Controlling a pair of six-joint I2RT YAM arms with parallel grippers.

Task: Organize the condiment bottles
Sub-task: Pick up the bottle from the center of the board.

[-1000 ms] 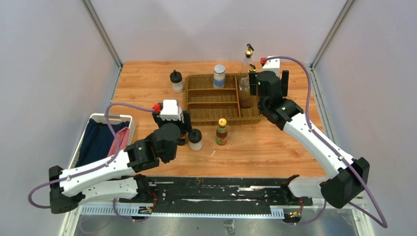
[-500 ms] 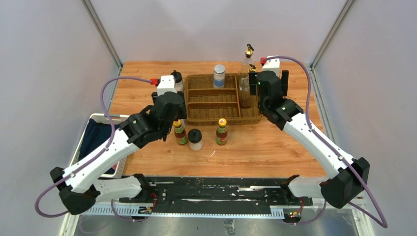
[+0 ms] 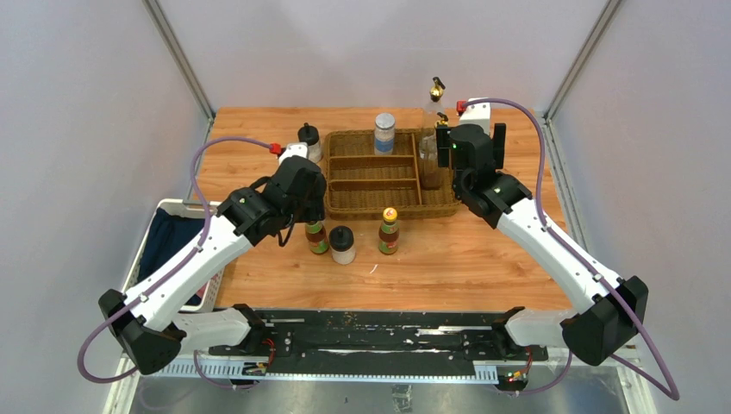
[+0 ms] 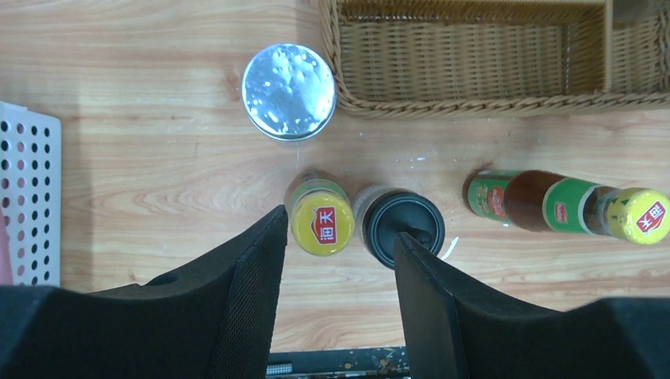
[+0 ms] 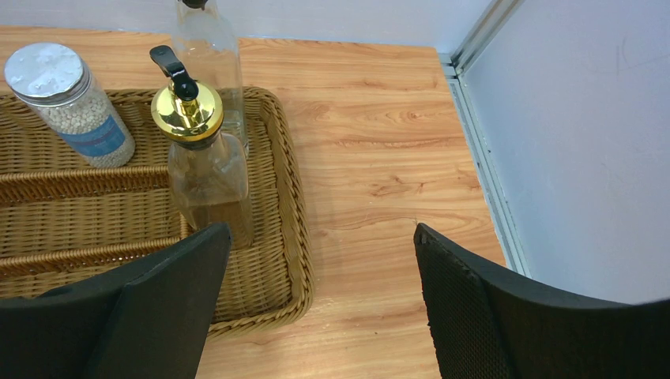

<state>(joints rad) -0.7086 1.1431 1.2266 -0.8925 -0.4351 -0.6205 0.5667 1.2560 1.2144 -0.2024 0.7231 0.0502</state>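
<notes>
My left gripper (image 3: 303, 205) is open and empty, held above the table's left middle. In the left wrist view, it (image 4: 340, 237) has a yellow-capped sauce bottle (image 4: 322, 223) and a black-lidded jar (image 4: 403, 227) below its fingertips. A second sauce bottle (image 4: 553, 204) stands to the right and a silver-lidded shaker (image 4: 288, 91) farther back. My right gripper (image 5: 320, 237) is open and empty over the wicker tray's (image 5: 284, 197) right rim. A gold-spouted cruet (image 5: 201, 150) and another shaker (image 5: 67, 103) stand in the tray, with a second cruet (image 5: 207, 55) behind. Another black-lidded jar (image 3: 309, 142) stands at the back left.
The wicker divided tray (image 3: 362, 185) sits at the table's back middle. A white perforated basket (image 3: 177, 246) holding dark and pink cloth hangs off the table's left edge. The cage posts and walls close in the back and sides.
My left arm has lowered and turned its gripper, still partly covering the left sauce bottle. The right arm has not moved.
</notes>
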